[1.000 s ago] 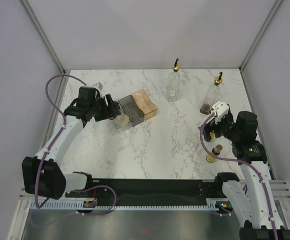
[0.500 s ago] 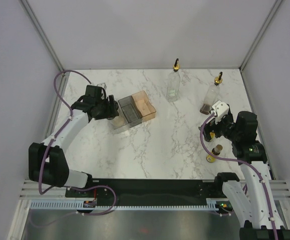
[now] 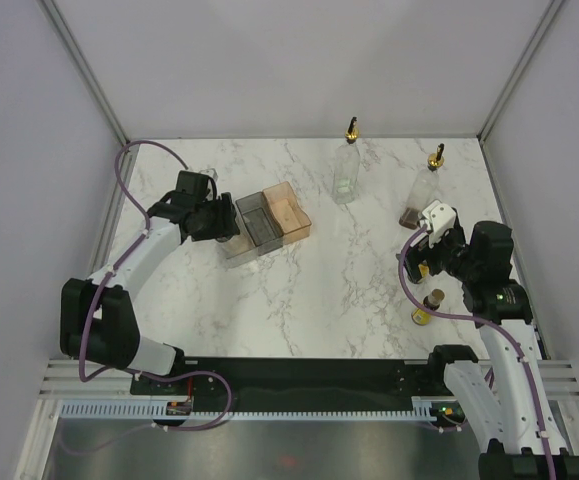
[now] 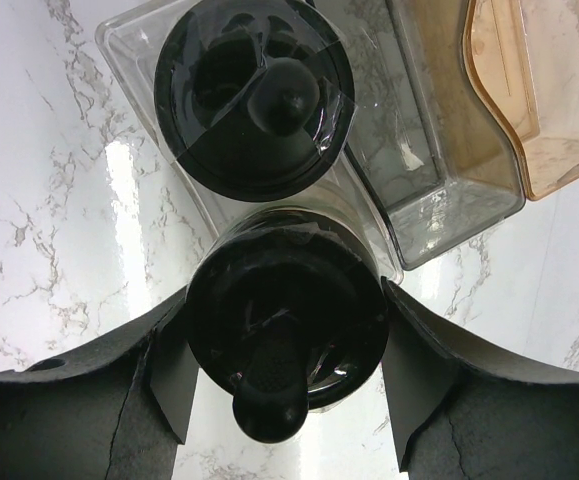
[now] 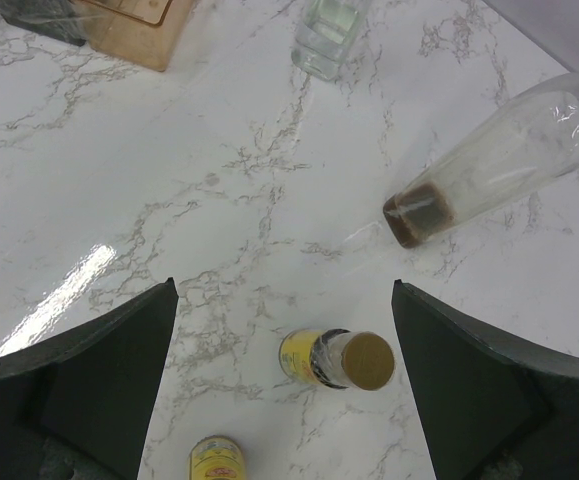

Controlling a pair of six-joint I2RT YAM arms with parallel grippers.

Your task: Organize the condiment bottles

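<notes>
Now our left gripper (image 4: 285, 372) clamps a jar (image 4: 287, 315) by the clear bin (image 4: 134, 95). Our right gripper (image 5: 281, 335) gapes above yellow bottles (image 5: 314, 358).

Table (image 3: 349, 290): white marble, grey veining. Grey bin (image 3: 259, 222) sits between a clear bin (image 3: 231, 247) and an orange bin (image 3: 287, 210). Jar (image 4: 287, 320) and second jar (image 4: 254, 95): clear, black lids. Small bottles (image 5: 334, 358): yellow, brown caps. Tall bottles (image 3: 345, 172): clear, gold spouts.
</notes>
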